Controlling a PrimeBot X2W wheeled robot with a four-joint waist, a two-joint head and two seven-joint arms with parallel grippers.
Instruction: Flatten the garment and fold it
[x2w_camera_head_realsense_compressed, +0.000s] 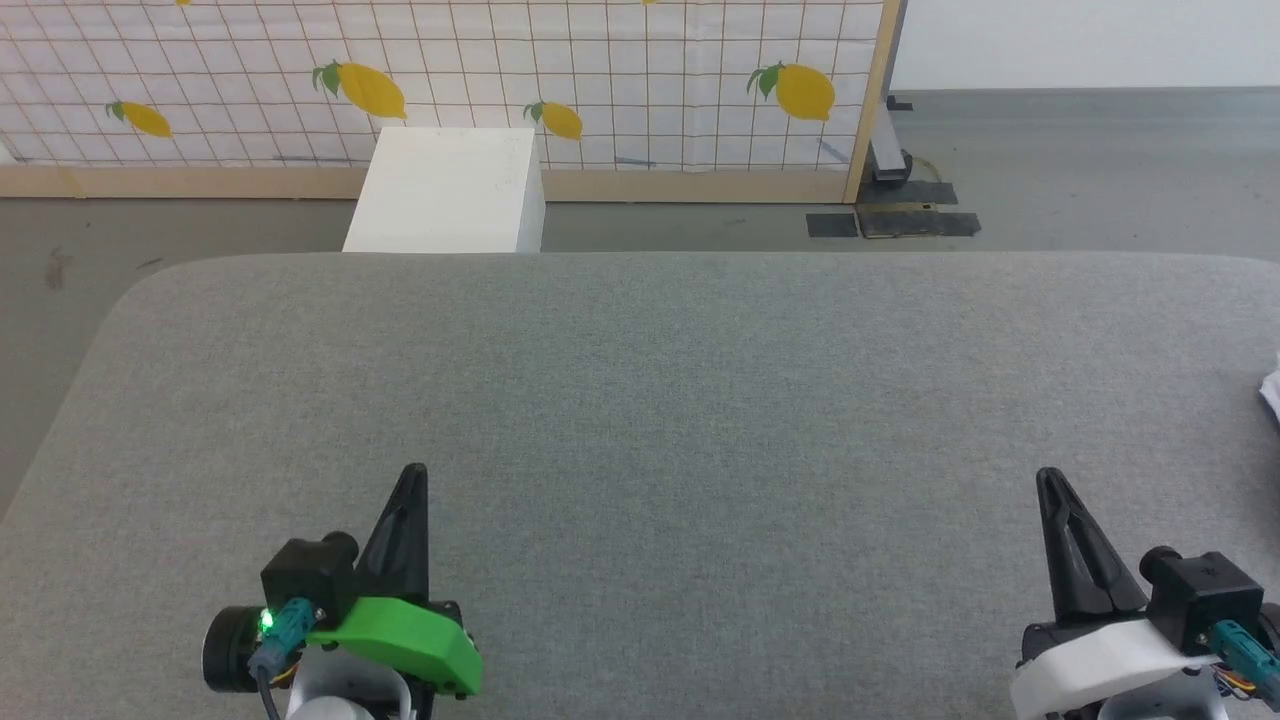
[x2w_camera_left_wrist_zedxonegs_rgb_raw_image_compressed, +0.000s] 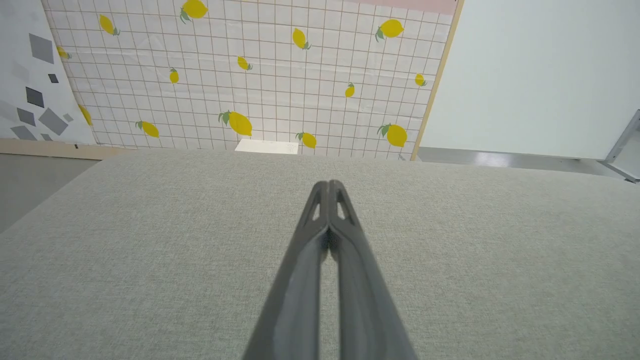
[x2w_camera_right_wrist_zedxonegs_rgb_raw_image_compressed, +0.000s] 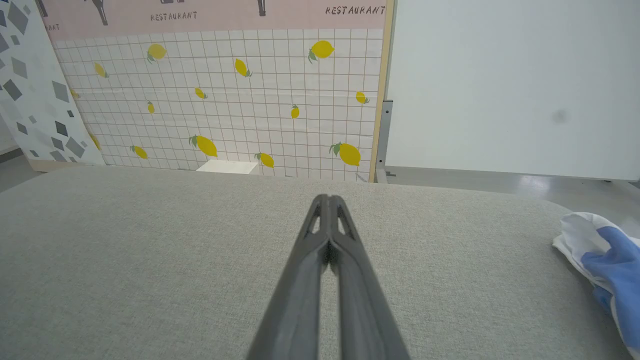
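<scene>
"RESTAURANT" in dark capitals, repeated across pink wall panel (x2w_camera_right_wrist_zedxonegs_rgb_raw_image_compressed: 225, 22)

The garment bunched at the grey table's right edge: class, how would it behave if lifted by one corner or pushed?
Probably floppy: the garment lies in soft rumpled folds, so a lifted corner would likely leave the rest hanging. Pushed, it would probably bunch rather than slide, since the table has a textured fabric cover.

Head camera looked down from behind both jaws; wrist cameras sat low, facing along theirs (all shared worktop (x2w_camera_head_realsense_compressed: 640, 400) and lemon screen (x2w_camera_head_realsense_compressed: 600, 90) beyond).
</scene>
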